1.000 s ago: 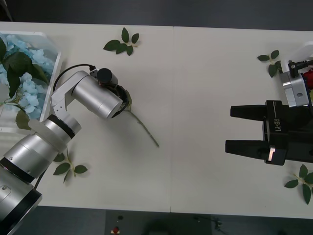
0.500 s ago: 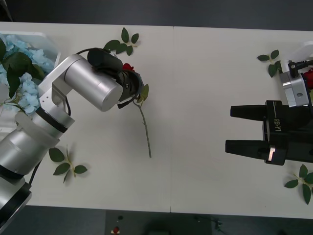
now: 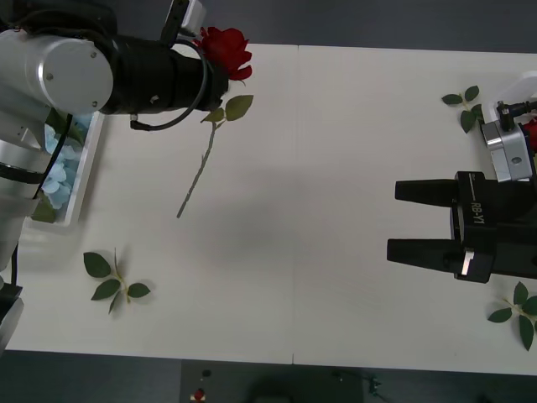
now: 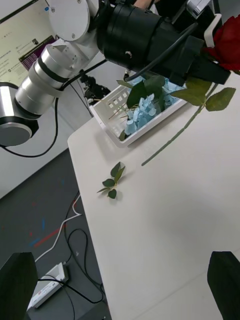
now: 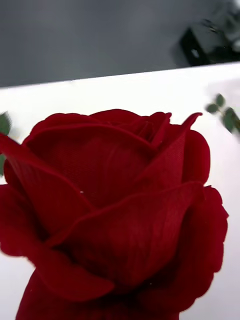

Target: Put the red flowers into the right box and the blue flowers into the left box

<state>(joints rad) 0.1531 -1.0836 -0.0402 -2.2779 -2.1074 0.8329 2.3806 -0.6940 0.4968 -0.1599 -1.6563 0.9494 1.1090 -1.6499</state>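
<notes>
A pale cream table [image 3: 336, 168] fills the scene, with a dark floor along its near and far edges and a seam down its middle. The left gripper [image 3: 214, 80] is raised over the table's far left part, closed on a red rose [image 3: 225, 49] just under the bloom; the bloom stands above the wrist, and the thin green stem [image 3: 195, 178] hangs down and to the left, with one leaf [image 3: 237, 107] jutting out beside the gripper. From the left wrist camera the bloom [image 5: 110, 210] sits right in front of the lens, its dark red petals cupped around each other. Partly hidden beneath that arm, at the table's left edge, sits the left box [image 3: 84, 164], a white slotted basket with the blue flowers [image 3: 52, 180] inside; in the right wrist view the pale blue clusters [image 4: 147, 111] and their green leaves lie in the basket [image 4: 112, 107]. A loose leaf sprig [image 3: 112, 281] lies near the table's front left. The right gripper [image 3: 411, 221] hovers over the table's right side, its black fingers [image 3: 417, 250] held apart and empty. More sprigs lie by the far right edge [image 3: 463, 105] and the near right corner [image 3: 516, 311].
</notes>
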